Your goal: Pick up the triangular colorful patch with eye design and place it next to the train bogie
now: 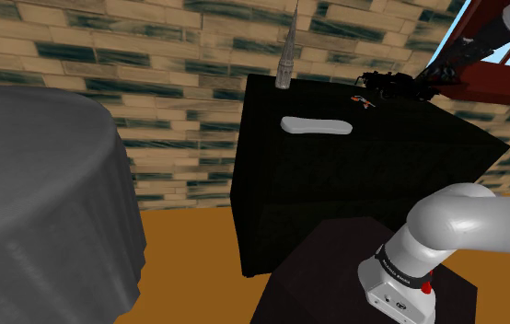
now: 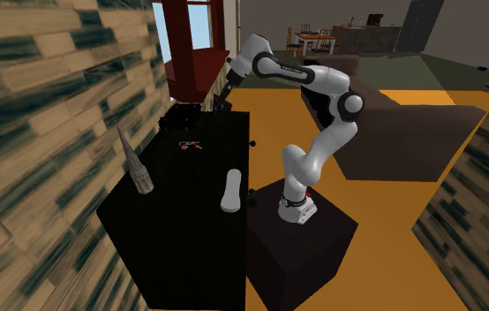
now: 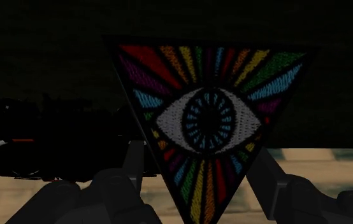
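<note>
In the wrist view the triangular patch (image 3: 210, 121) hangs point down, with rainbow rays around a white and blue eye. My gripper (image 3: 201, 167) is shut on it, one black finger on each side of its lower part. The dark train bogie (image 3: 41, 143) lies just beside the patch on the black surface. In the shoulder view the gripper (image 1: 433, 77) hovers at the far right corner of the black table (image 1: 336, 184), right by the bogie (image 1: 387, 81). The second exterior view has the gripper (image 2: 223, 101) just above the bogie (image 2: 181, 115).
A grey spire-shaped model (image 1: 290, 51) stands at the table's far edge. A white oblong object (image 1: 315, 125) lies mid-table, and a small red and blue item (image 1: 362, 101) lies near the bogie. A grey-clothed round table (image 1: 41, 184) stands at the shoulder view's left. Brick wall and a red-framed window are behind.
</note>
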